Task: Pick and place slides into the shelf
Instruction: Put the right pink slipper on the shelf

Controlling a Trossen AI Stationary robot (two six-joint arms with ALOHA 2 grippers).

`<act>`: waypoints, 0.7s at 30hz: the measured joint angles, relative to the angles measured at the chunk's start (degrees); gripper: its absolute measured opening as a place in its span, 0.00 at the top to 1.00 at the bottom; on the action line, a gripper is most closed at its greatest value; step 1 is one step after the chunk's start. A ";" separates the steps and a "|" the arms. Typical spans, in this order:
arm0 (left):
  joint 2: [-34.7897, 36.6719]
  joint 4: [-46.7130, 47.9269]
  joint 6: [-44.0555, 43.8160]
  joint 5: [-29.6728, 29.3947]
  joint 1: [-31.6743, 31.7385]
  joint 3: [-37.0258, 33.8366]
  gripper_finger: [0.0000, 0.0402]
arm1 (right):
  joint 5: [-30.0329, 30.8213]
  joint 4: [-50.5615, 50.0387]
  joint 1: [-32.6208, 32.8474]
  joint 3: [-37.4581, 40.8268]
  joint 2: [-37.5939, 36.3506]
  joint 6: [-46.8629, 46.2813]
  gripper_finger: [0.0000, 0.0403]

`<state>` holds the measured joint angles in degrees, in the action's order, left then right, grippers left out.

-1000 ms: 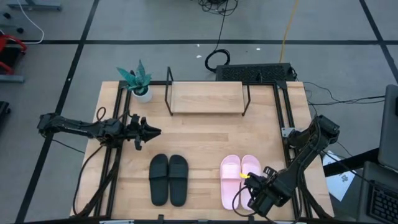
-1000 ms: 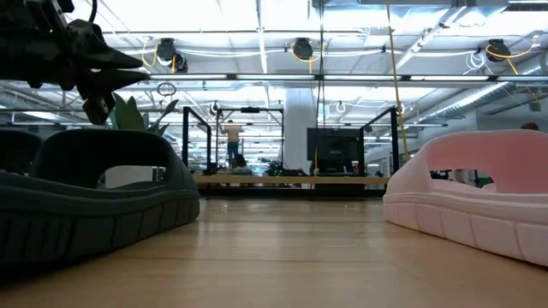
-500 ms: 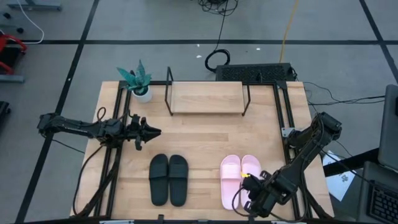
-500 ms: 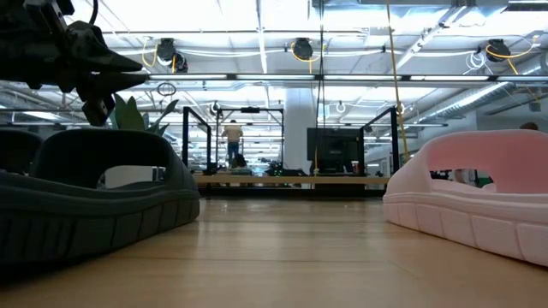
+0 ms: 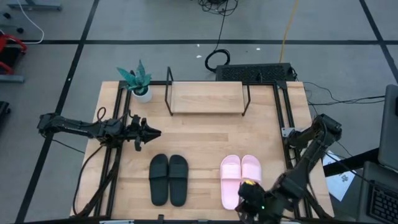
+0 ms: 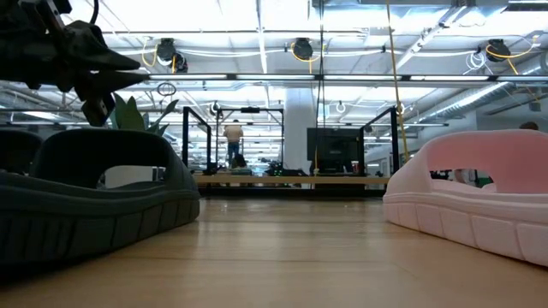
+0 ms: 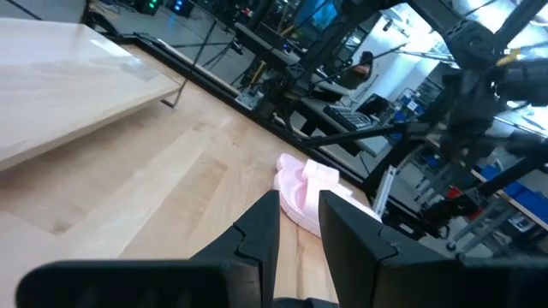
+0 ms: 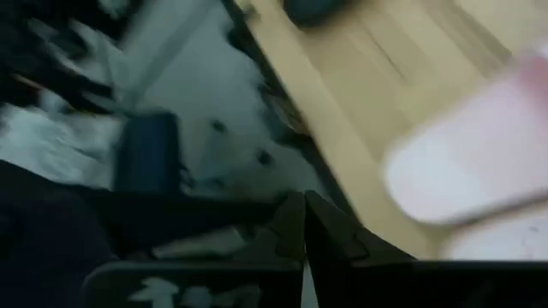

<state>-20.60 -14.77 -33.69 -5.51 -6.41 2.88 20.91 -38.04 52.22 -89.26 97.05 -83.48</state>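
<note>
The light wooden table (image 5: 205, 146) stood on a grey floor, the shelf (image 5: 207, 98) at its far edge. The left pincer (image 5: 151, 132) hung over the left-centre, slightly parted and empty, the black slides (image 5: 168, 179) just nearer the front edge. The pink slides (image 5: 240, 179) lay near the front-right, long axes front to back, toes toward the shelf. The right pincer (image 5: 249, 194), clenched and empty, hovered at their heels, nearest them.

We're seeing pale wood with visible grain on the table (image 5: 205, 134), and a lighter smooth wooden board on the shelf (image 5: 207, 97) with thin black metal wire legs. Black slides (image 5: 168, 179) look matte and rubbery; pink slides (image 5: 239, 176) smooth foam with ribbed soles.
</note>
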 joint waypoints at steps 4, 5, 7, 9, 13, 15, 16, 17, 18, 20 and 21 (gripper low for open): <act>-0.01 0.03 -0.87 0.69 0.00 0.01 0.78 | 6.34 -0.14 3.49 -6.89 4.70 -4.29 1.00; 0.00 0.03 -0.83 0.67 0.00 0.02 0.78 | 6.52 -0.69 4.38 -8.17 6.47 -6.10 1.00; -0.02 0.04 -0.34 0.64 0.01 0.01 0.78 | 6.41 -2.68 5.79 -10.05 10.52 -11.23 1.00; -0.02 0.03 0.46 0.58 0.00 0.02 0.78 | 6.41 -5.45 7.34 -10.95 14.68 -16.57 1.00; -0.02 0.01 0.16 0.54 0.00 0.00 0.78 | 14.14 -13.11 9.65 -12.24 19.78 -26.49 1.00; -0.02 0.01 -0.12 0.54 0.02 0.02 0.78 | 19.98 -20.54 10.38 -12.64 20.12 -32.25 1.00; -0.02 0.00 -0.55 0.54 0.00 0.02 0.78 | 22.08 -24.81 10.56 -12.66 20.23 -35.36 1.00; -0.01 0.01 -1.08 0.53 0.02 0.02 0.78 | 22.89 -29.28 10.56 -12.67 20.45 -38.59 1.00; -0.01 0.00 -1.39 0.54 0.00 0.02 0.78 | 22.72 -33.36 10.55 -12.67 20.70 -41.40 1.00; -0.02 0.00 -1.39 0.54 0.00 0.02 0.78 | 19.64 -40.90 10.50 -12.59 20.82 -46.07 1.00; 0.00 0.00 -1.30 0.56 0.00 0.02 0.78 | 17.10 -43.86 10.48 -12.59 20.70 -48.17 1.00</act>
<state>-20.60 -14.77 -35.00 -4.95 -6.42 2.90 38.01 -81.90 62.70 -101.84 117.76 -131.65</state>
